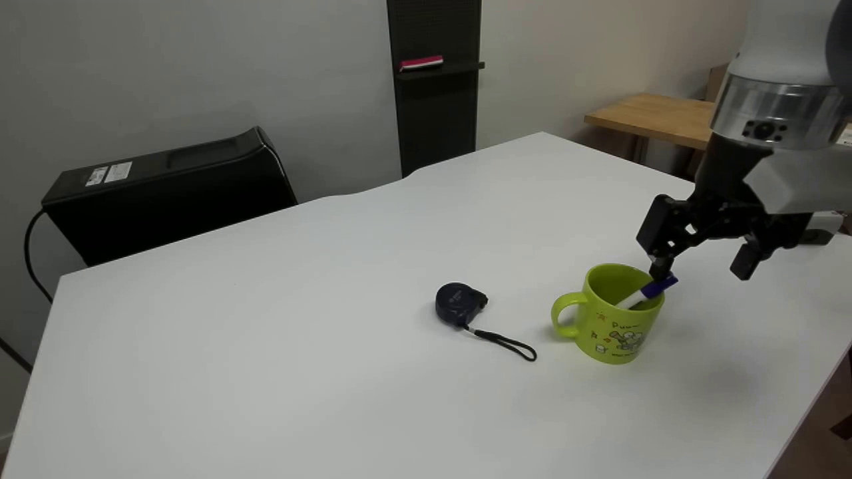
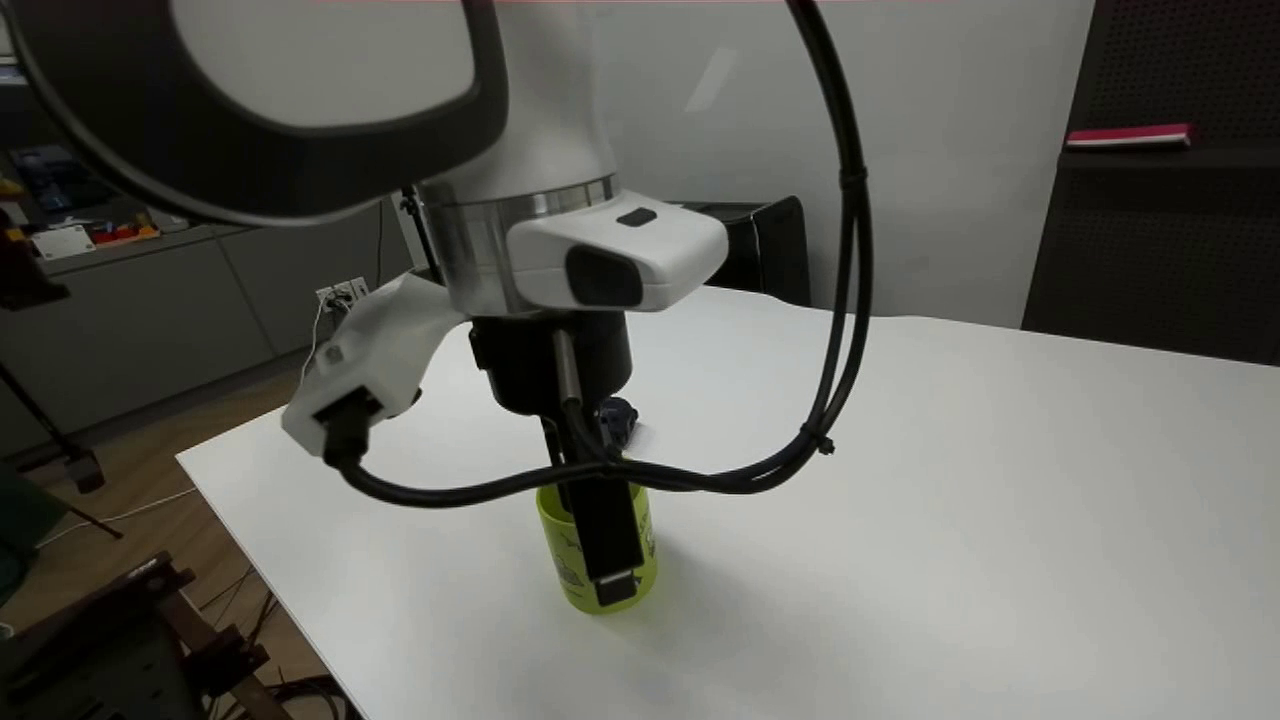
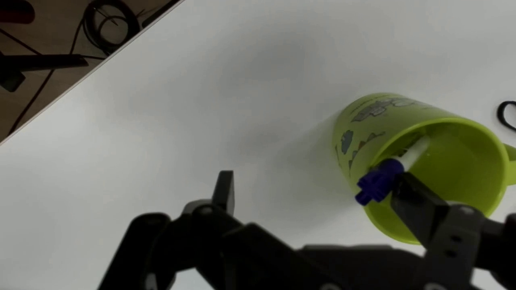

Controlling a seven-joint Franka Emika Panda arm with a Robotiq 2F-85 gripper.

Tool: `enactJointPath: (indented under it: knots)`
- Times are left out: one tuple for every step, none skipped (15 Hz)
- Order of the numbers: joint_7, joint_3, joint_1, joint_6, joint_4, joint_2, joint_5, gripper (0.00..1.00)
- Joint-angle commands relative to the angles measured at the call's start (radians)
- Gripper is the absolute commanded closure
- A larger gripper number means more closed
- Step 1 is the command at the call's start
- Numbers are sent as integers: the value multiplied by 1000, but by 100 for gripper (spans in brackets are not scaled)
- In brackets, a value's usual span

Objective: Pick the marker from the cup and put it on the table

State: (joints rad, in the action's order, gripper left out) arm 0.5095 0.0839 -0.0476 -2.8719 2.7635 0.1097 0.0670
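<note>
The yellow-green cup (image 1: 609,336) stands upright on the white table (image 1: 299,332). It also shows in an exterior view (image 2: 563,550), partly behind the gripper, and at the right of the wrist view (image 3: 371,129). A white marker with a purple-blue cap (image 1: 655,287) leans in the cup, cap sticking out over the rim away from the handle. In the wrist view the marker (image 3: 381,179) has one fingertip beside its cap, close or touching. My gripper (image 1: 703,269) is open and holds nothing. In the wrist view the gripper's (image 3: 314,179) other finger is well outside the cup.
A dark tape measure (image 1: 458,304) with a black strap lies near the cup's handle. Part of the strap shows in the wrist view (image 3: 506,114). A black boxy appliance (image 1: 173,189) stands beyond the table edge. A cable (image 2: 700,480) hangs around the arm.
</note>
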Motion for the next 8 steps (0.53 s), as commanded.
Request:
enactJointPath:
  knots:
    - [37, 34, 41, -9, -28, 34, 12, 26]
    - [40, 39, 48, -9, -32, 38, 15, 29]
    - [46, 47, 58, -9, -36, 44, 21, 29]
    - [49, 52, 66, -10, -40, 47, 23, 36]
    - [55, 58, 75, -10, -44, 50, 28, 43]
    - [57, 62, 82, -10, -47, 53, 30, 51]
    - [63, 67, 90, -10, -50, 56, 33, 57]
    - [70, 73, 99, -11, -51, 59, 40, 64]
